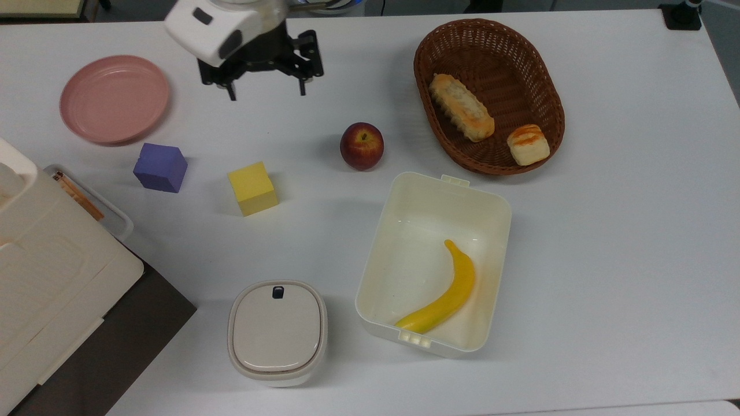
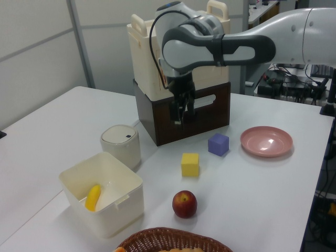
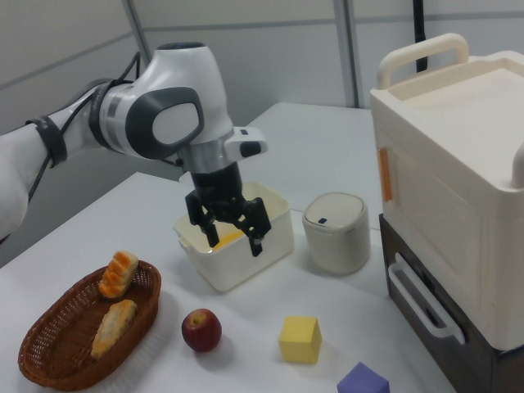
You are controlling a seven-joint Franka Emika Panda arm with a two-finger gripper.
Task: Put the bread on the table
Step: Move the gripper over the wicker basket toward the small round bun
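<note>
i hold the gripper (image 1: 266,92) high, jaws apart and empty, well away from the basket (image 1: 540,69) | the bread (image 1: 528,144) sits inside by the loaf (image 1: 461,107) | risk: i could grab the loaf or snag the rim

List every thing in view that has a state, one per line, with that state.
gripper: jaws open, empty, above the table
bread: in the basket, beside the long loaf
white box: open, banana inside
lidded canister: lid on
pink plate: empty
apple: upright on the table
</note>
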